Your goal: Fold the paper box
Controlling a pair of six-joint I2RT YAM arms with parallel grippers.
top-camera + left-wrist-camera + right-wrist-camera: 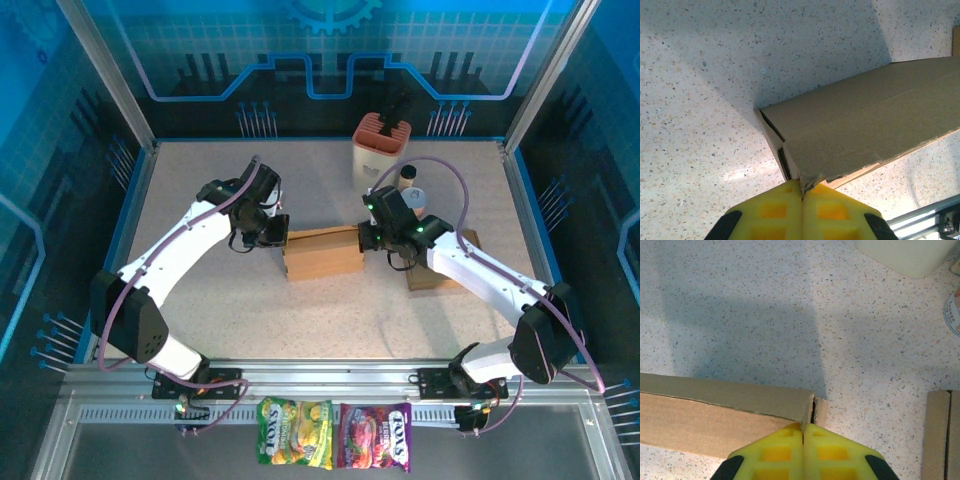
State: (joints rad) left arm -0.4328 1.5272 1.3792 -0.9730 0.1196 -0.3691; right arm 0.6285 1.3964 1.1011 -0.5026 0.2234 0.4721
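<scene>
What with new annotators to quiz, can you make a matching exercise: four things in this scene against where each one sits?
Things:
1. paper box
2. yellow candy bag
3. beige container with orange top
4. second cardboard piece

Places:
A. far side of the table
B. just right of the paper box
C. middle of the table
D. beyond the table's near edge

Pairs: 1-C, 2-D, 3-A, 4-B.

Left gripper [801, 185], right gripper [803, 426]: yellow fingers [772, 210], square recesses, black shoulders behind. White links [190, 240], black joints [130, 320], lilac cables [437, 159].
</scene>
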